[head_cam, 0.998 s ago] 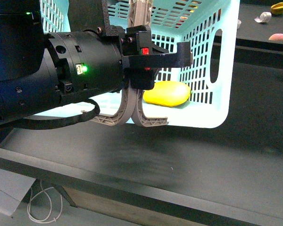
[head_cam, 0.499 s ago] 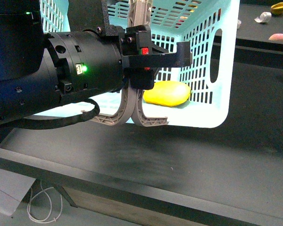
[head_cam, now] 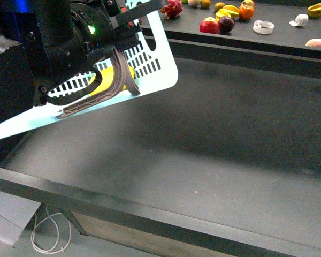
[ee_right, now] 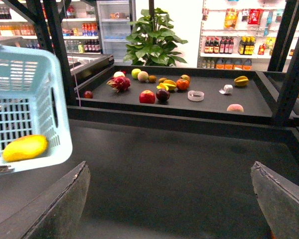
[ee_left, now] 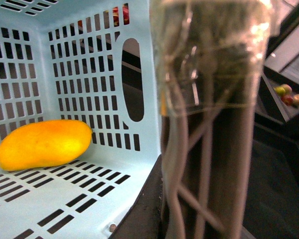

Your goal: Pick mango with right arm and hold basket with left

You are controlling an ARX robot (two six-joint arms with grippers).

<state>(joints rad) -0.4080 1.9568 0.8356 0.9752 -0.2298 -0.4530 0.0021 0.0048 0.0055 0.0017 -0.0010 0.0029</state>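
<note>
The turquoise basket [head_cam: 159, 63] hangs tilted at the upper left of the front view, above the dark table. My black left arm holds it, with the left gripper [head_cam: 123, 38] shut on the basket's side wall. A grey-brown gripper finger fills the right half of the left wrist view. The yellow mango [ee_left: 42, 144] lies inside on the basket's slotted floor [ee_left: 89, 194]; only a yellow patch of the mango [head_cam: 108, 80] shows in front. In the right wrist view the basket [ee_right: 35, 64] and mango [ee_right: 25, 148] sit far left. My right gripper [ee_right: 172, 199] is open and empty over the bare table.
A raised back shelf [ee_right: 209, 107] carries several fruits: a red apple [ee_right: 147, 96], a dragon fruit [ee_right: 118, 83], an orange fruit [ee_right: 182, 83] and a starfruit [ee_right: 240, 80]. Black frame posts [ee_right: 291, 64] stand at the shelf's sides. The table's front edge [head_cam: 150, 211] runs close to me.
The left arm has swung the basket up and to the left, tilting it. The back shelf with fruit, hidden by the basket before, is now in view.
</note>
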